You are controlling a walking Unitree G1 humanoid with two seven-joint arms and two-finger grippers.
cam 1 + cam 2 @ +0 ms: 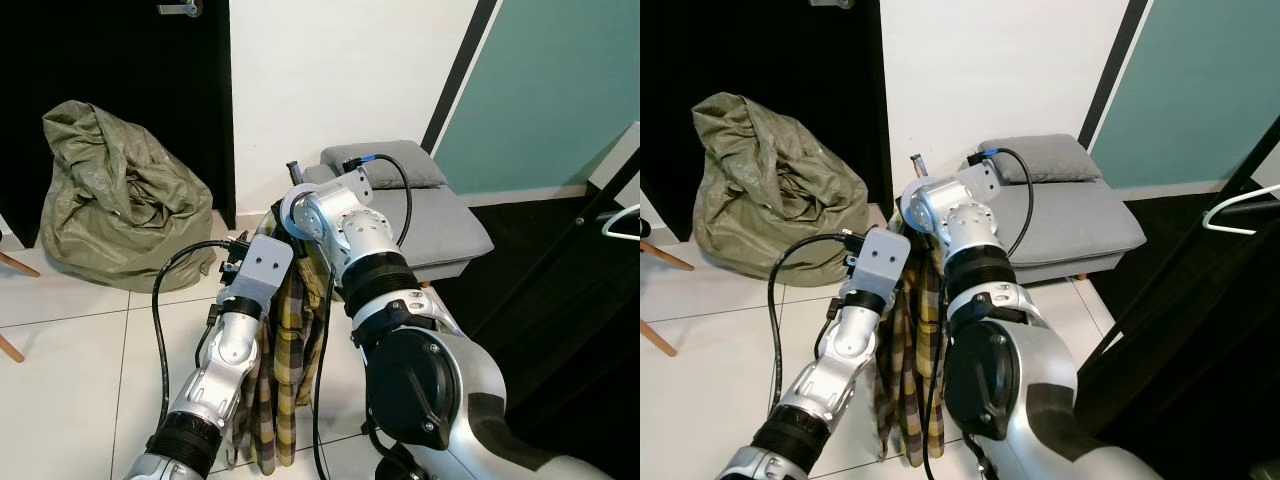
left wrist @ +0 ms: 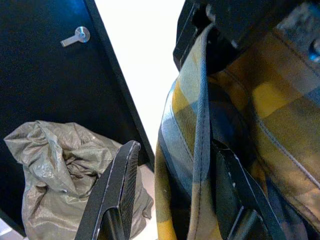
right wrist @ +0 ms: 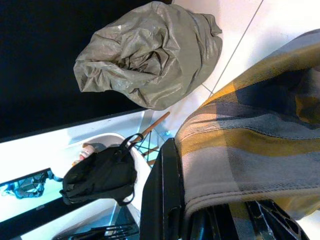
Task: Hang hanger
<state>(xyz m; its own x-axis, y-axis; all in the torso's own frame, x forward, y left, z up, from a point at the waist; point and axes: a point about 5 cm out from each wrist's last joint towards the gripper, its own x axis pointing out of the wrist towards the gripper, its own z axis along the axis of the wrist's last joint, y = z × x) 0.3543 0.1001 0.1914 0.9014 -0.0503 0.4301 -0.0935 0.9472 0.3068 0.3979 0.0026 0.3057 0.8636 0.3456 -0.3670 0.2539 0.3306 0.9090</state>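
Both arms meet at the centre of the head views, carrying a yellow-and-grey plaid shirt (image 1: 288,370) that hangs down between them toward the white tile floor (image 1: 80,340). The left gripper (image 2: 172,192) has its fingers spread, one on each side of a grey-edged fold of the shirt; whether they truly pinch it is hard to judge. The right gripper (image 3: 200,210) has the cloth draped across its fingers, one black finger (image 3: 160,195) bare beside it; whether it is open or pinching, I cannot tell. The hanger itself is not inside the shirt but off to the right.

At about two o'clock the white hanger sits by a dark diagonal rail (image 1: 560,250), the likely target. At ten o'clock lies a crumpled olive sack (image 1: 120,195); at one o'clock, a grey cushioned seat (image 1: 440,225).

To hang it well, keep the shirt's top level, turn toward the rail, and lift the hem off the floor before approaching.
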